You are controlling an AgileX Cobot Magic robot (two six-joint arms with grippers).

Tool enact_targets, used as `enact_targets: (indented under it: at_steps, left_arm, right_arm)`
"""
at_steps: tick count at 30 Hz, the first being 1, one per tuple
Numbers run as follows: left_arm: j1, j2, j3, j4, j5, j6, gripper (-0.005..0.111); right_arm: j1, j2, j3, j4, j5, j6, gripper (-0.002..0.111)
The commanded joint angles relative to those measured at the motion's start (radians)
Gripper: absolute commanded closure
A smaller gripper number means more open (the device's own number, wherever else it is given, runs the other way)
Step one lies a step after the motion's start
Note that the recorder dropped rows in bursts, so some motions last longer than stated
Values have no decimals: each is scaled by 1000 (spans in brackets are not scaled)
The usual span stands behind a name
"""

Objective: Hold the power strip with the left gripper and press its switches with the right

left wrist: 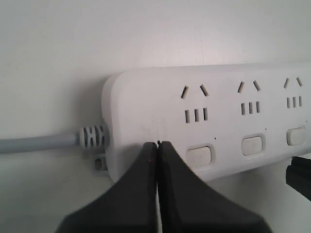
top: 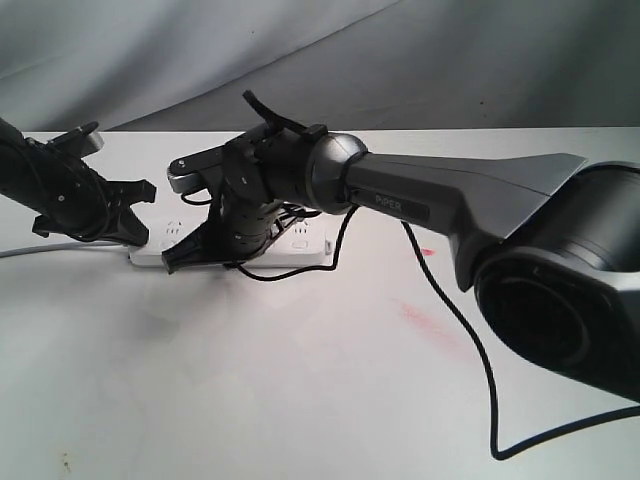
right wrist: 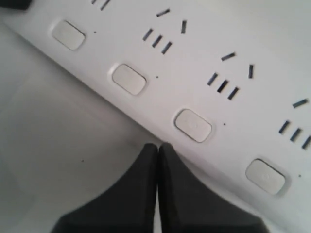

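Observation:
The white power strip [top: 300, 246] lies flat on the white table, with its grey cord [left wrist: 39, 143] and end tab [left wrist: 100, 162] at the left end. My left gripper [left wrist: 158, 144] is shut with nothing between its fingers. Its tip rests on the strip's top near the cord end, beside the first switch [left wrist: 199, 155]. My right gripper [right wrist: 158, 145] is shut too. That tip sits at the strip's front edge, just short of the third switch [right wrist: 193, 125] of the row in the right wrist view. In the exterior view the right gripper [top: 172, 265] reaches across to the strip's left part, close to the left gripper [top: 138, 232].
A loose black cable [top: 470, 340] trails from the PIPER arm [top: 450, 195] over the table's right side. Faint red marks [top: 425, 320] stain the tabletop. A grey cloth backdrop [top: 320, 60] hangs behind the table. The grey cord [top: 20, 250] runs off left.

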Motion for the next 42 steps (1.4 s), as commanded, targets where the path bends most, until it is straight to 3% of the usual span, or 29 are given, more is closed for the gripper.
enact_targets:
  at_steps: [1,24,42]
  left_arm:
    - [0,-3,-4,2,-4,-1,107]
    - [0,-3,-4,2,-4,-1,107]
    - [0,-3,-4,2,-4,-1,107]
  right_arm:
    - [-8,-22,5,-31,-10,11,108]
    - [-16,-48,5,-129,-49,74,108]
    - [-25,-22,5,-93,-88,109,108]
